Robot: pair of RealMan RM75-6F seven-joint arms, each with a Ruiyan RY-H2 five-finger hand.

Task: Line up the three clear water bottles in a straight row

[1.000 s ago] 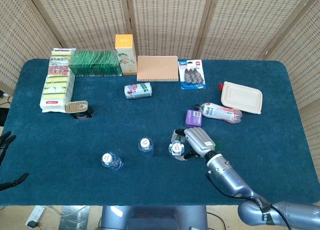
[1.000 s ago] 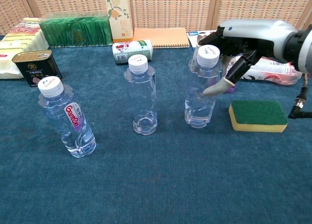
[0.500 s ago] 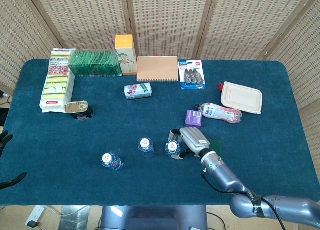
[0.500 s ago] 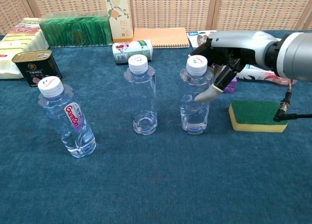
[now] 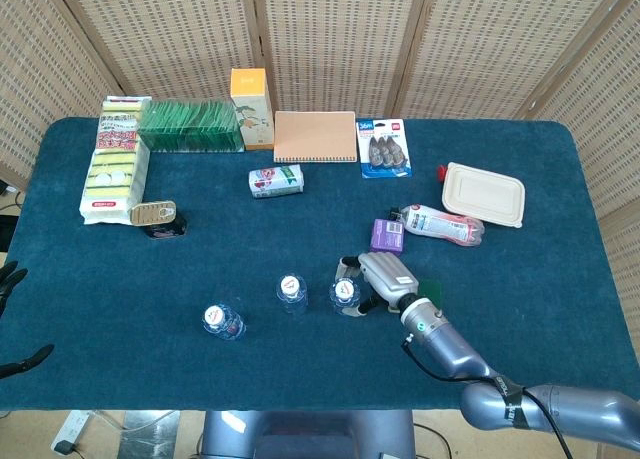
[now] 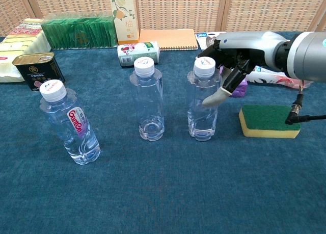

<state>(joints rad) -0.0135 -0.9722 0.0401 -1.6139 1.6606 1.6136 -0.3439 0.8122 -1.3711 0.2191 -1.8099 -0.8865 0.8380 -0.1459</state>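
Three clear water bottles with white caps stand on the blue cloth near the front edge. The left bottle [image 6: 71, 126] [image 5: 224, 322] carries a red label and leans slightly. Further back stands the middle bottle [image 6: 147, 102] [image 5: 291, 292]. My right hand [image 6: 233, 58] [image 5: 386, 278] grips the right bottle [image 6: 203, 104] [image 5: 345, 296] from its right side, fingers behind it and the thumb across its front. That bottle stands upright, close beside the middle one. My left hand [image 5: 10, 279] hangs off the table's left edge, fingers apart and holding nothing.
A green and yellow sponge [image 6: 268, 121] lies just right of the held bottle. Behind it are a purple box [image 5: 387, 235] and a lying bottle [image 5: 443, 224]. A tin can [image 6: 37, 66], a small can [image 6: 138, 53], a notebook [image 5: 315, 136] and boxes line the back.
My right hand has slid the right bottle leftward, closer to the middle bottle. The other two bottles have not moved, and the left hand has barely shifted.
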